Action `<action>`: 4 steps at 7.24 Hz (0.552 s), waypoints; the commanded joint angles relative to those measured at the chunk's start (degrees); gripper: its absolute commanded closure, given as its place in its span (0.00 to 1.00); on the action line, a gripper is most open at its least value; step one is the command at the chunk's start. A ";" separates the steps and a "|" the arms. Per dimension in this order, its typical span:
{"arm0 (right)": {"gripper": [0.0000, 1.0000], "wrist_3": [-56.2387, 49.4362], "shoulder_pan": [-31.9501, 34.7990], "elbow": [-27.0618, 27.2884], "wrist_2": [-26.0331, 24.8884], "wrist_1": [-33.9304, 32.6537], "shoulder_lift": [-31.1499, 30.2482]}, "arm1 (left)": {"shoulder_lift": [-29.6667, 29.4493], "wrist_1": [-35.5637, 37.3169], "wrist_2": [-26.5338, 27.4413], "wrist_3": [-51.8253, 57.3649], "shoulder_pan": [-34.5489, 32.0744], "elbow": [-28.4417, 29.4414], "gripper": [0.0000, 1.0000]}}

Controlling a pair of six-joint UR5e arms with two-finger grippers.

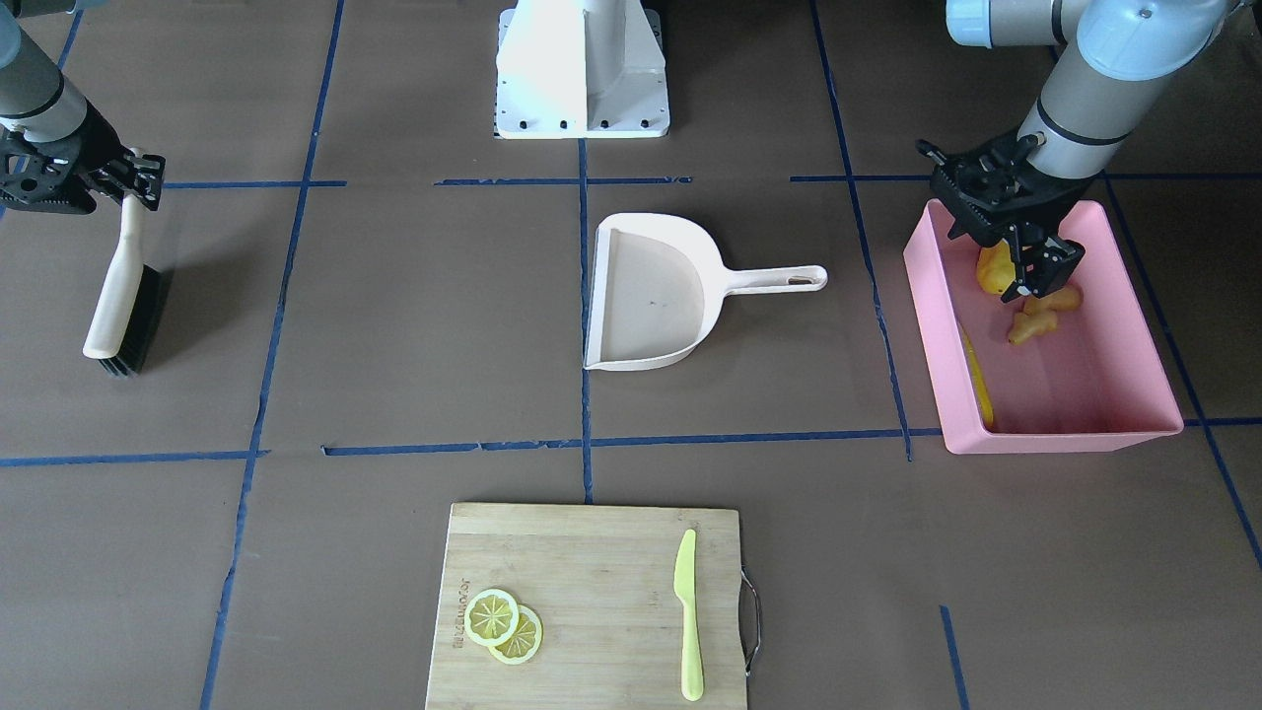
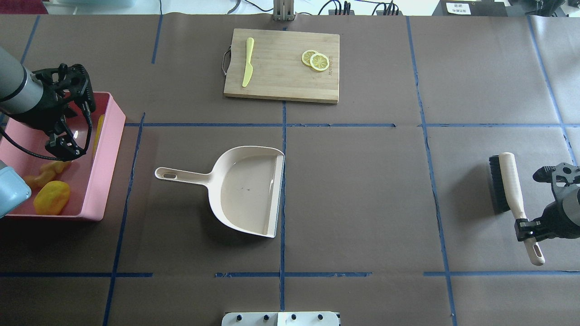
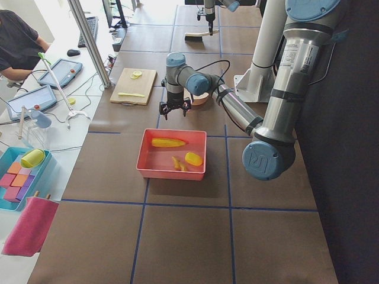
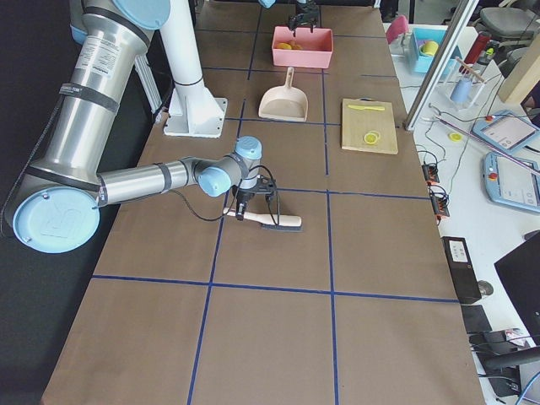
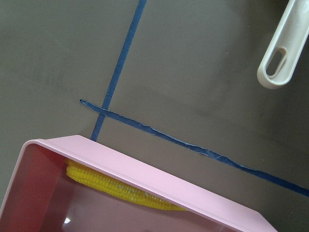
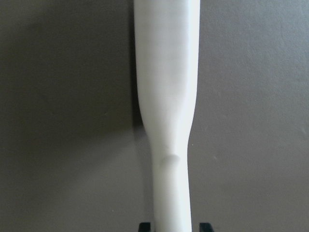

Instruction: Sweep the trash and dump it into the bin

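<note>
Big picture first: the brown tabletop shows no loose trash anywhere in the overhead view. At the left edge of that view sits the pink bin, and all three pieces are inside it, so I judge the sweeping and dumping done.

Upper centre, the cutting board carries the lemon slices and the plastic knife. None of that is my job.

Dead centre lies the dustpan, flat on the tabletop and empty, with its handle pointing toward the bin.

At the right edge of the overhead view, the brush is upright, bristles down.

Into the bin now. The corn cob lies along the wall nearest the dustpan. The yellow pepper lump is in the lower corner as the overhead view shows it. The ginger root lies just beside it.

My left hand hangs above the bin's upper end, fingers parted, carrying nothing.

My right hand sits at the thin end of the brush handle with a finger on each side. The wrist view hints at slivers of gap, so I cannot tell whether I am pinching it or have let go.

What looks left is little: make sure the brush is released, then pull both arms clear.
</note>
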 commanded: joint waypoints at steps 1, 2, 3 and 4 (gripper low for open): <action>0.33 -0.02 -0.01 -0.13 0.03 0.00 0.04 | 0.00 0.00 0.00 -0.01 -0.03 0.00 0.00; 0.04 0.07 0.16 0.13 0.03 0.09 0.04 | 0.00 0.00 0.09 -0.01 -0.47 0.00 0.00; 0.00 0.07 0.60 2.14 0.46 0.00 -0.40 | 0.09 0.35 0.09 -0.01 -2.21 0.17 0.00; 0.00 -0.02 4.78 3.72 4.12 0.00 -0.23 | 0.35 3.31 0.09 -0.10 -4.75 0.44 0.00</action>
